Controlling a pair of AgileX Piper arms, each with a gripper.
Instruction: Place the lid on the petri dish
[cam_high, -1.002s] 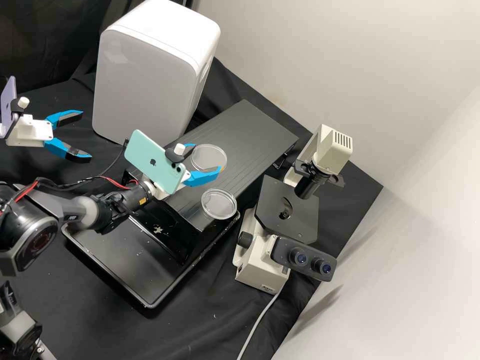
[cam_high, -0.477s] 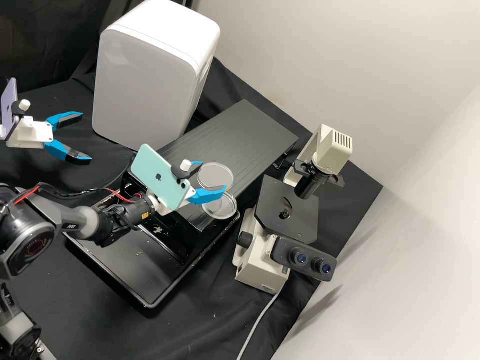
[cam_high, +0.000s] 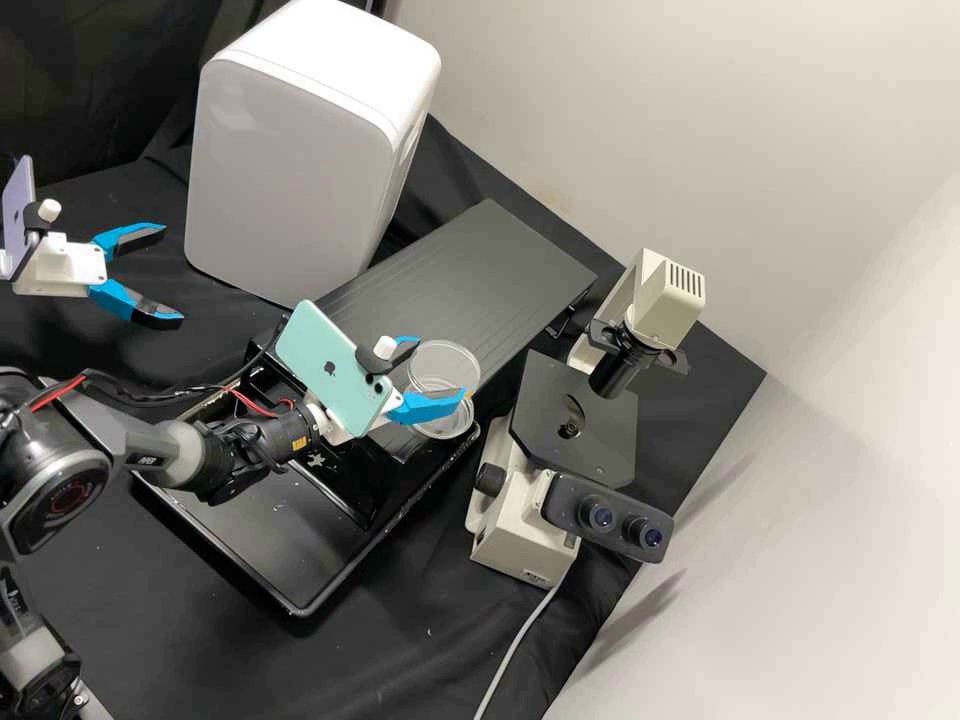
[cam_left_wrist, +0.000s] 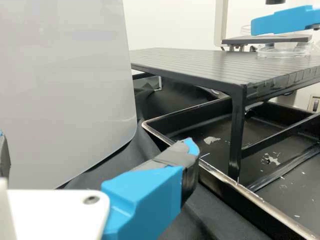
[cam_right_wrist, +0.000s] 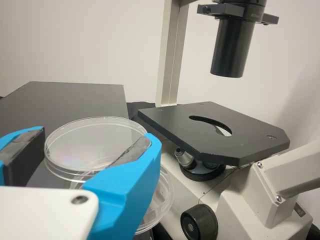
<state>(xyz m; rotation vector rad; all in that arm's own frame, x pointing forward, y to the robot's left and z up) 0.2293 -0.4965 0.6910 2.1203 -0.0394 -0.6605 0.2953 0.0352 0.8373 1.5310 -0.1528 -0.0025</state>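
The right end effector (cam_high: 440, 373) clamps the clear lid (cam_high: 446, 360) just above the petri dish (cam_high: 452, 424); the left end effector (cam_high: 166, 274) gapes (empty).

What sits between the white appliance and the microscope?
In the high view, the black ribbed platform, with the right gripper holding the lid over its near corner.

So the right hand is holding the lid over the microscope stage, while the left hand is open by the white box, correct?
Not quite: in the high view the right hand holds the lid over the dish on the black rack, beside the microscope, not over its stage. The left hand is open by the white box.
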